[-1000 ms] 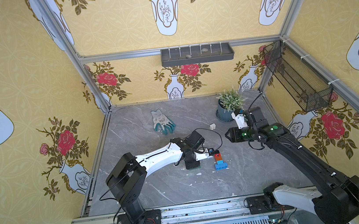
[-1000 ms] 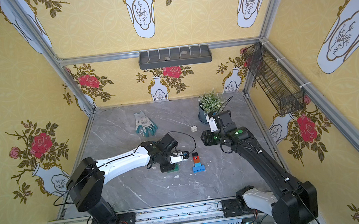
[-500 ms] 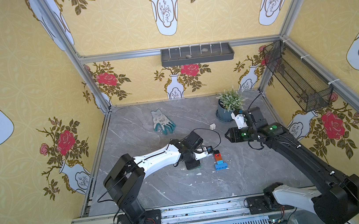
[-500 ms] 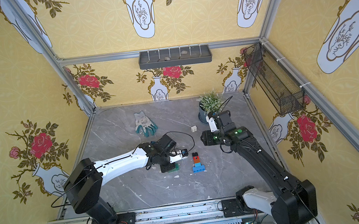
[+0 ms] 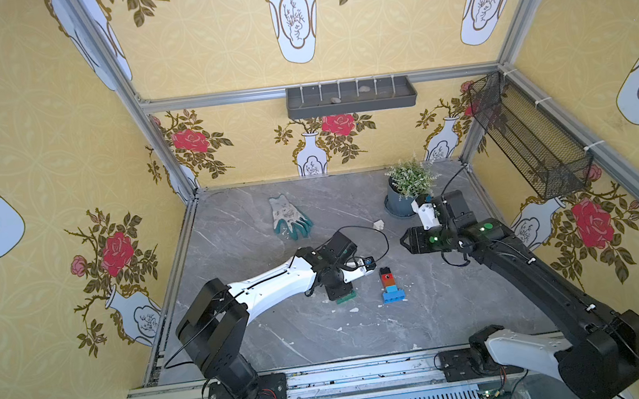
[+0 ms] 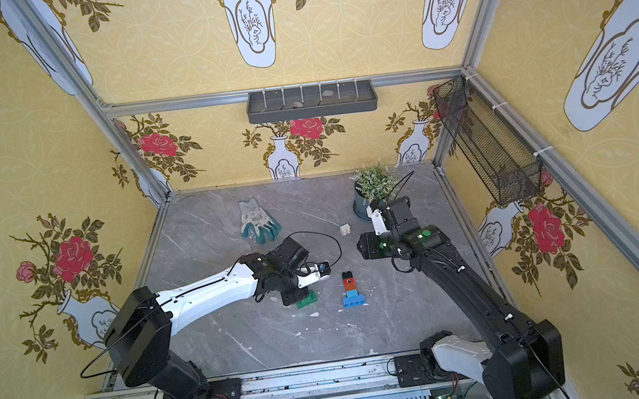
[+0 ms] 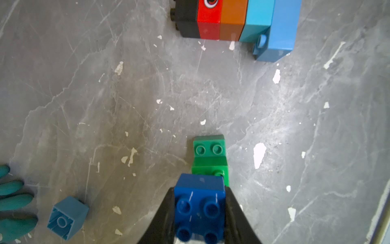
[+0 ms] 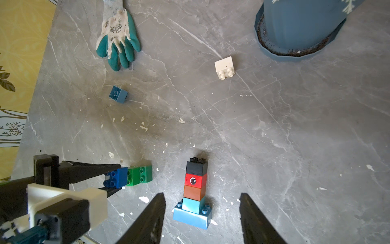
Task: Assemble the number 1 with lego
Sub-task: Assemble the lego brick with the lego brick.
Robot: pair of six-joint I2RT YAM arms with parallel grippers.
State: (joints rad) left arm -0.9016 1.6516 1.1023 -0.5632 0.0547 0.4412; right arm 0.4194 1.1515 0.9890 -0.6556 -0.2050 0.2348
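My left gripper (image 7: 199, 192) is shut on a dark blue square lego brick (image 7: 199, 202), low over the table. This brick (image 8: 116, 178) is held above one end of a long green brick (image 8: 140, 175) lying on the table (image 5: 346, 296). To its right lies a joined stack (image 5: 390, 284): long blue base, light blue, orange-brown, red with an eye, black (image 8: 195, 190). My right gripper (image 8: 202, 195) hovers open above the stack, in both top views behind it (image 5: 406, 241). A loose blue square brick (image 8: 118, 94) and a white brick (image 8: 224, 67) lie apart.
A green and white glove (image 5: 289, 222) lies at the back. A potted plant (image 5: 407, 192) stands at the back right, close behind my right arm. A wire basket (image 5: 528, 140) hangs on the right wall, a grey shelf (image 5: 351, 96) on the back wall. White flecks dot the table.
The left arm has shifted very slightly while its gripper stays at the green brick with the blue brick in it. The right arm has not moved.
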